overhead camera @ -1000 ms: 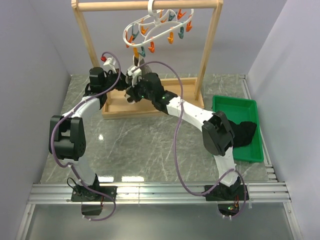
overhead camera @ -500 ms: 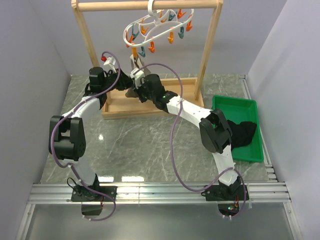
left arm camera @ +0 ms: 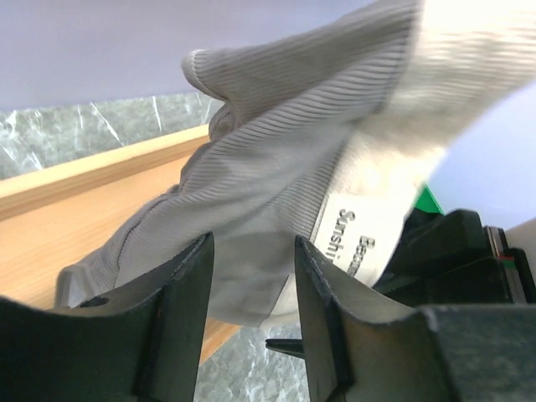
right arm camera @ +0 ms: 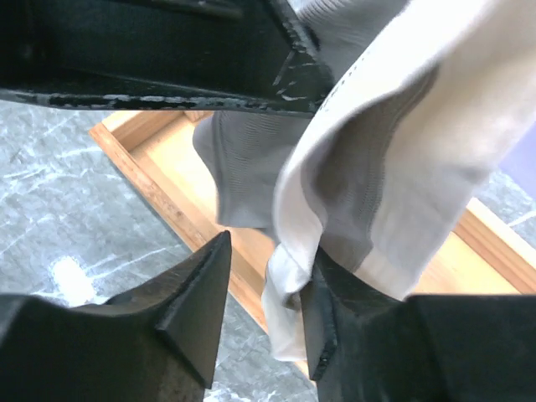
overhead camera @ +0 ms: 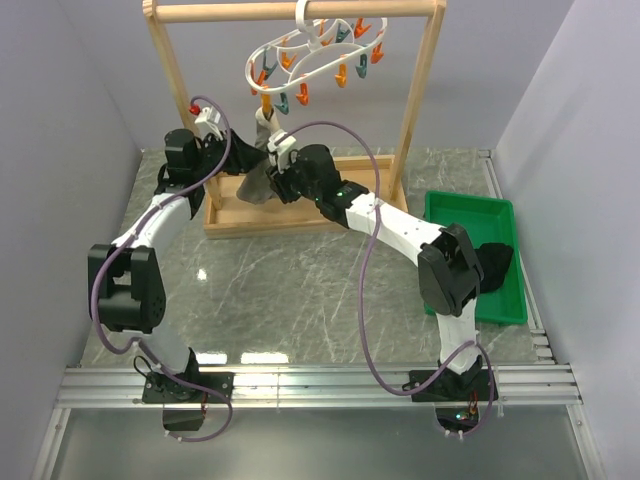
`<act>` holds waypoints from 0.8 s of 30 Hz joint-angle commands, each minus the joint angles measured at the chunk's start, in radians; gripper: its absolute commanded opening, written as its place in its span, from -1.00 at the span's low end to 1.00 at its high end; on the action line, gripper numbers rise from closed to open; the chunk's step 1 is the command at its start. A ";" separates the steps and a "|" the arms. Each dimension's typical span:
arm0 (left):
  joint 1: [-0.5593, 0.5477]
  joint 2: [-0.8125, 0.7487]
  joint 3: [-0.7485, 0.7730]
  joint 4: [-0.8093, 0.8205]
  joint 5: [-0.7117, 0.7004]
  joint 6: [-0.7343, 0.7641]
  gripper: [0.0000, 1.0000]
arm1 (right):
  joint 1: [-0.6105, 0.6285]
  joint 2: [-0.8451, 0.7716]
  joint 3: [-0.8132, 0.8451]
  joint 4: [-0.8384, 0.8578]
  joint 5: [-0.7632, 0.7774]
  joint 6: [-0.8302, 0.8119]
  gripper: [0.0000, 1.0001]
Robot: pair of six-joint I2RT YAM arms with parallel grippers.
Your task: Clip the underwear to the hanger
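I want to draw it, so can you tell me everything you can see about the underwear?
The underwear is soft ribbed grey-brown cloth with a paler beige waistband bearing a small printed label. It hangs crumpled, not spread out, above the rack's wooden base. Its top reaches an orange clothespin on the white hanger, which seems to grip it. The left gripper and right gripper sit open around its folds; one fold brushes the right one's finger.

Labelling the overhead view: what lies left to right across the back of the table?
Left wooden upright of the rack → taupe grey-brown fabric underwear → right wooden upright → green plastic tray.
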 commanded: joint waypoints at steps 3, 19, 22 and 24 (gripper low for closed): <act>0.007 -0.074 -0.003 0.003 0.008 0.045 0.00 | -0.002 -0.069 -0.009 0.044 0.030 0.012 -0.02; 0.023 -0.128 -0.032 0.000 0.043 0.060 0.17 | -0.025 -0.133 -0.030 0.026 0.021 0.045 0.17; 0.023 -0.131 -0.032 0.000 0.045 0.063 0.18 | -0.026 -0.142 -0.033 0.021 0.027 0.041 0.18; 0.023 -0.132 -0.032 -0.002 0.046 0.066 0.19 | -0.029 -0.145 -0.030 0.020 0.032 0.038 0.19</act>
